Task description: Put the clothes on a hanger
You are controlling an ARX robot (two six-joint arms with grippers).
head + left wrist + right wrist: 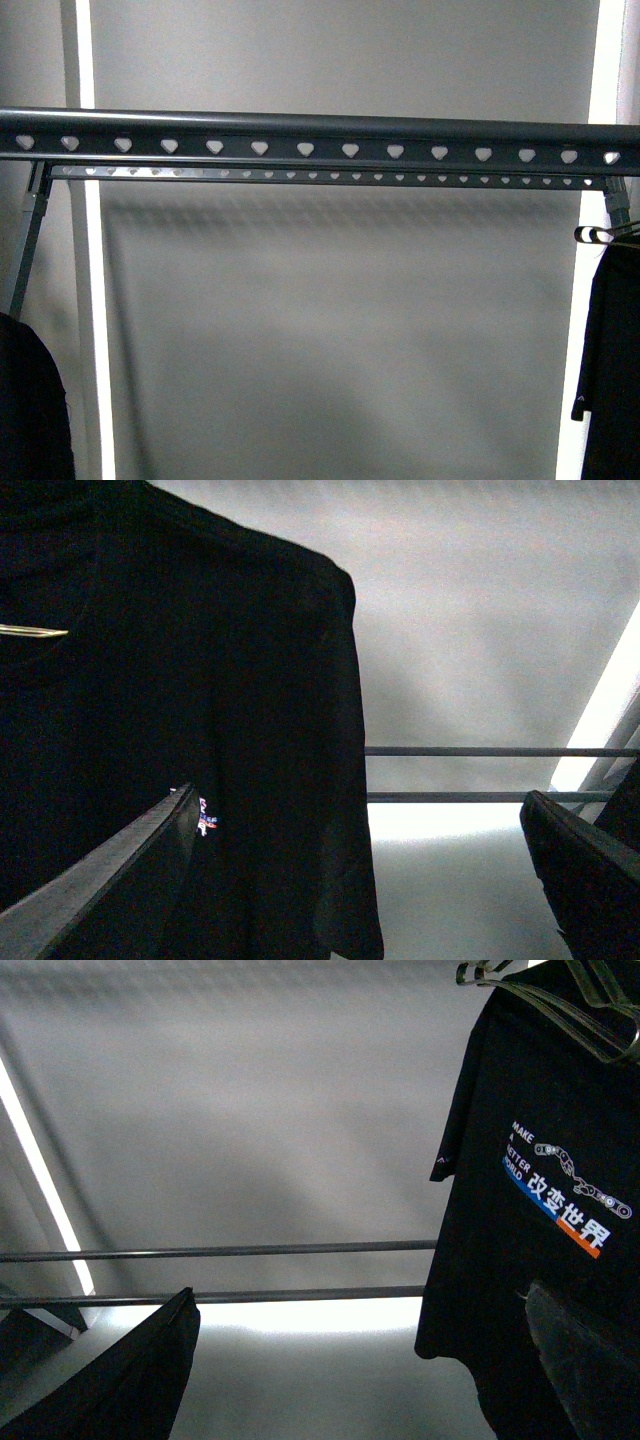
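Note:
The hanger rail (320,140), dark grey with a row of heart-shaped holes, runs across the front view on slanted legs. The black T-shirt (540,1210) printed "MAKE A BETTER WORLD" hangs on a clear plastic clothes hanger (570,1005). It also shows at the right edge of the front view (610,360), below the rail's right end. My right gripper (360,1370) is open and empty, and one finger (590,1360) stands in front of the shirt's lower part. My left gripper (360,880) is open and empty beside another dark garment (200,730). Neither gripper shows in the front view.
A second dark garment hangs at the front view's lower left (30,400). Two thin rack bars (250,1251) cross both wrist views (480,751). A grey wall (330,330) with bright vertical strips stands behind the rack.

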